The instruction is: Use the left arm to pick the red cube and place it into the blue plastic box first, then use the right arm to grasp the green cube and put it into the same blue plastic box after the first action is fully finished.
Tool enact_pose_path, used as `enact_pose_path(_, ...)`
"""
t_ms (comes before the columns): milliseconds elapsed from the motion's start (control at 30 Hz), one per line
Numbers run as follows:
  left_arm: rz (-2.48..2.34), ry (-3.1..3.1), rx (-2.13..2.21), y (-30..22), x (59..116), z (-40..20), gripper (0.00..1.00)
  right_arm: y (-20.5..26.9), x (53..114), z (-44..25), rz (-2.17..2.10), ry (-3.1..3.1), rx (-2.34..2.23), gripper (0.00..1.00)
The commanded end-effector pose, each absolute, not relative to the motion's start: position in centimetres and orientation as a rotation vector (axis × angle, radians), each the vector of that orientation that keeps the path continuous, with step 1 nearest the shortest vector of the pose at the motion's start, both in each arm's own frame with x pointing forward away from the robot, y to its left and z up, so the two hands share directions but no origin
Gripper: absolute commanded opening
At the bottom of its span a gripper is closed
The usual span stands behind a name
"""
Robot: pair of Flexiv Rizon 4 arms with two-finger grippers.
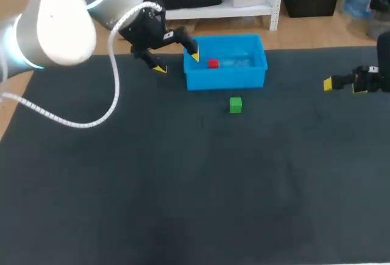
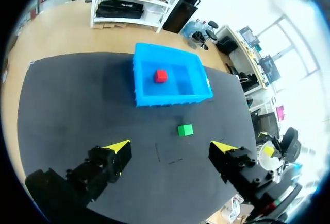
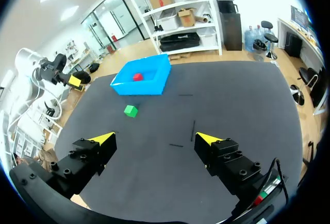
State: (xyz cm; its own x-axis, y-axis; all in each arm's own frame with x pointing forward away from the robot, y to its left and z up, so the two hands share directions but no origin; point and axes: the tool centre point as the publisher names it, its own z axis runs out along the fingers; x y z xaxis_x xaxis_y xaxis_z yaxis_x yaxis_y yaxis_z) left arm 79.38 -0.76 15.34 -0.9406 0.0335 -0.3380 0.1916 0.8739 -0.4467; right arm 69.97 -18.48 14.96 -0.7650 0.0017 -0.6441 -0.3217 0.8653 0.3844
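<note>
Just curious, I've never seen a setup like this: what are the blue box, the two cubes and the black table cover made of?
The box looks like moulded plastic, slightly glossy: its floor shows a pale sheen. The red cube and green cube are plain-coloured and matte; plastic, foam or painted wood, can't tell. The cover is dull black without glare, probably fabric or rubber.

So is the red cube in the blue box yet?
In: the red cube rests on the floor of the blue plastic box, walls around it.
</note>
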Motion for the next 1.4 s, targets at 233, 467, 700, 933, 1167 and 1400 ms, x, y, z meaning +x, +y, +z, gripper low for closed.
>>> enact_pose_path(233,-0.699,2.594,0.115,0.2,77.8,15.0,1.00,-18.5,70.0,15.0,0.639,2.372,-0.232,1.00)
enact_pose_path(467,-0.696,2.605,0.104,1.0,76.8,14.9,1.00,-18.5,70.0,15.0,0.639,2.372,-0.232,1.00)
enact_pose_path(700,-0.697,2.609,0.090,1.5,76.2,14.8,1.00,-18.5,70.0,15.0,0.639,2.372,-0.232,1.00)
enact_pose_path(933,-0.698,2.607,0.078,2.0,75.7,14.8,1.00,-18.5,70.0,15.0,0.639,2.372,-0.232,1.00)
enact_pose_path(1167,-0.666,2.624,0.079,2.4,75.3,14.8,1.00,-18.5,70.0,15.0,0.639,2.372,-0.232,1.00)
enact_pose_path(1400,-0.666,2.624,0.079,2.4,75.3,14.8,1.00,-18.5,70.0,15.0,0.639,2.372,-0.232,1.00)
